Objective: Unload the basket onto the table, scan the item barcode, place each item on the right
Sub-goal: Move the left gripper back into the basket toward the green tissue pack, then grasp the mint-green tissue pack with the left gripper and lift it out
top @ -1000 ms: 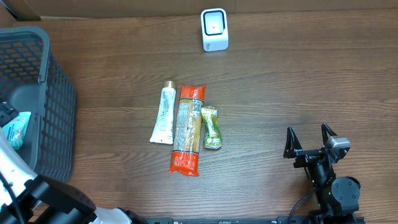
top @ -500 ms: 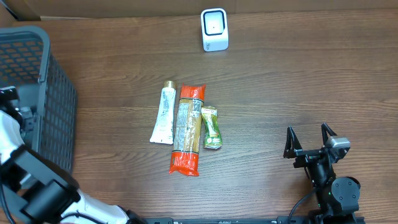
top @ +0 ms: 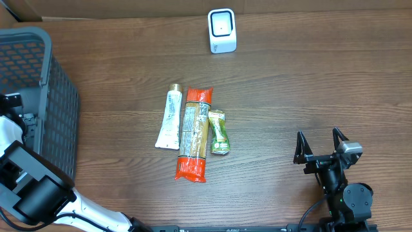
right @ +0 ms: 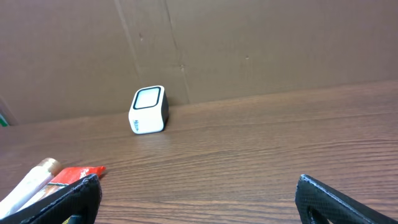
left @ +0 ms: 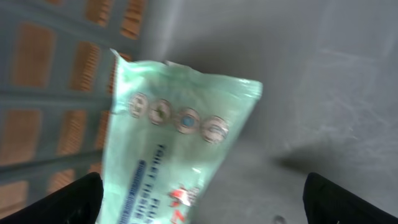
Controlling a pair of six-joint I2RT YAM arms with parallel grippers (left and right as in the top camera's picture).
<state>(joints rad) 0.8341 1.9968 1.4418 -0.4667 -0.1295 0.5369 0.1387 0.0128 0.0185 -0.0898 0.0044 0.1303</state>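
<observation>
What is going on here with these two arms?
The left gripper is inside the grey basket, jaws open above a pale green packet that it does not grip. The right gripper hangs open at the near side of the table. A white tube, an orange package and a small green pouch lie mid-table, with the scanner beyond them.

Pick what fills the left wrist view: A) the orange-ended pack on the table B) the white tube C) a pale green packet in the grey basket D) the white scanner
C: that view shows a pale green packet lying on the floor of the grey basket, with the mesh wall behind it.
</observation>
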